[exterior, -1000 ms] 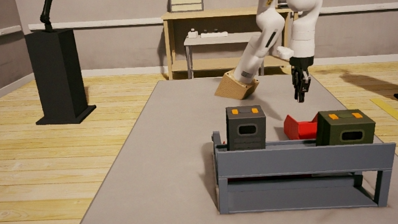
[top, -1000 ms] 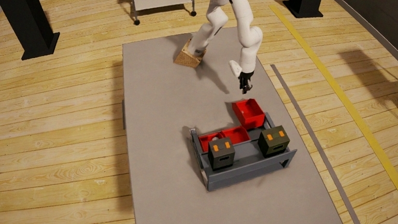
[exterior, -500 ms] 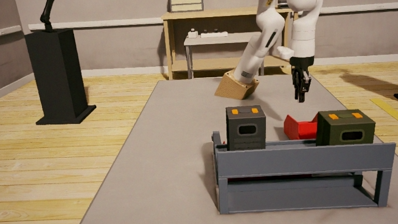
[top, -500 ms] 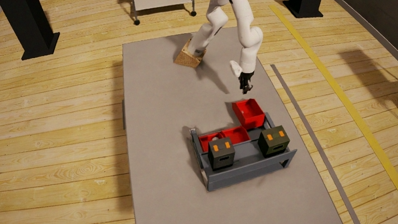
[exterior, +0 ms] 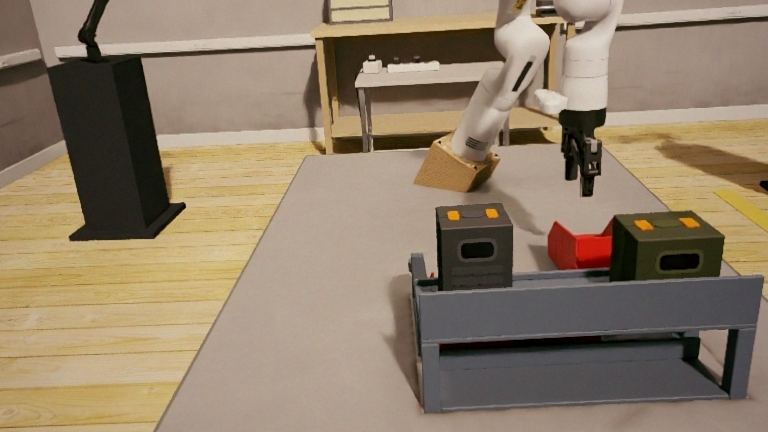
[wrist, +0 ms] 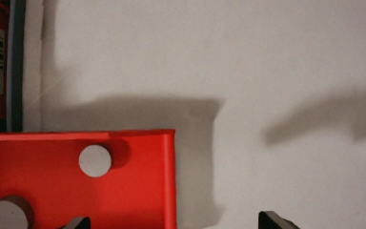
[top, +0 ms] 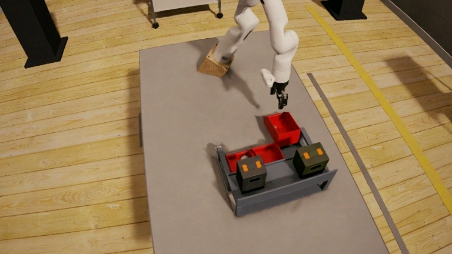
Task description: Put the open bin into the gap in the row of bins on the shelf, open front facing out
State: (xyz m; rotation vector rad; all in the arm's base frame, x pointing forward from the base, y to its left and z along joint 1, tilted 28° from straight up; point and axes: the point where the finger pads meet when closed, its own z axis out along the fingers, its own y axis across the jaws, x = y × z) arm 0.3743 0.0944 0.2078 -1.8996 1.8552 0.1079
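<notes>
The loose red bin (top: 289, 139) (exterior: 591, 252) (wrist: 133, 191) stands on the table just outside the shelf (top: 283, 196) (exterior: 566, 314), at its right-hand end in the top view. Pale round parts (wrist: 95, 160) lie in the bin; two show in the wrist view. My gripper (top: 282, 106) (exterior: 578, 186) (wrist: 176, 223) is open and empty, above the bin's end away from the shelf. In the wrist view, its fingertips stand either side of that end wall. Two red bins (top: 269, 153) (top: 233, 164) show on the shelf. The gap's inside is mostly hidden.
A dark grey box (top: 246, 167) (exterior: 475, 268) and a dark green box (top: 311, 163) (exterior: 625, 252) stand on top of the shelf. The arm's wooden base block (top: 215, 66) (exterior: 453, 169) is at the far end of the table (top: 179, 121) (exterior: 317, 246).
</notes>
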